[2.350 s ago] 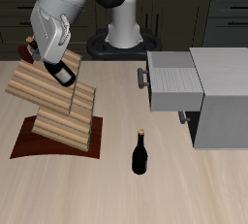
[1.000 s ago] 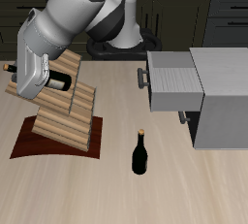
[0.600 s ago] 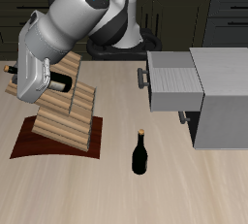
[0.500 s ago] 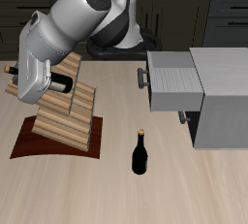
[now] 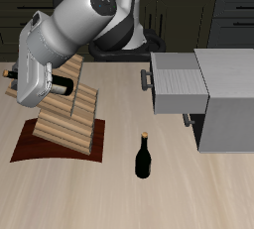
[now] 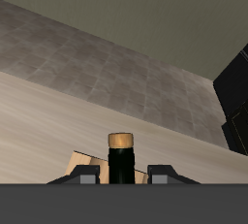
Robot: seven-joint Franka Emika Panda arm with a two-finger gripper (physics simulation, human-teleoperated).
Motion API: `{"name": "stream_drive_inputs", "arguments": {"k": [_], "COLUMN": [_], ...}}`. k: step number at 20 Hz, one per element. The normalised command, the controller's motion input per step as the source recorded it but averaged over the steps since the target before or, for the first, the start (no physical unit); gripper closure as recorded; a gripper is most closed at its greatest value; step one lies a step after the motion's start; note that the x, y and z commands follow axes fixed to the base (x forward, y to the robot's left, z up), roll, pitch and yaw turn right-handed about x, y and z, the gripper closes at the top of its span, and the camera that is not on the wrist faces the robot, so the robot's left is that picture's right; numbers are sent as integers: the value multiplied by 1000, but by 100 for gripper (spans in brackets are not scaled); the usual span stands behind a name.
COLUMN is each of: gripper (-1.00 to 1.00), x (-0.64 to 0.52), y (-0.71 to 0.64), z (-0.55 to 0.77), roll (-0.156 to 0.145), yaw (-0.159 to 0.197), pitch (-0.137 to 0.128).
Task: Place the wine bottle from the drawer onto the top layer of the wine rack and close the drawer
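The jaws of the gripper (image 5: 42,82) clench the slim near-black wine bottle (image 5: 60,85) level over the light-wood slatted wine rack (image 5: 62,106) (upper left); the light-grey drawer (image 5: 177,82) gapes, unclosed.

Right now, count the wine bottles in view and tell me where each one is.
2. One wine bottle lies on its side at the top of the wine rack, under the gripper. The second bottle stands upright on the table near its front edge. None seem hidden.
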Motion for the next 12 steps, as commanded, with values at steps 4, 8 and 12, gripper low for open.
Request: {"name": "stream_drive_inputs", "arguments": {"k": [4,8,12], "gripper": [-100,-100,-100], "x": [6,-61,-77], "y": [-5,22,78], "z": [3,91,104], "roll": [-6,-7,8], "yaw": [-9,3,0], "pitch": [3,-16,-16]}}
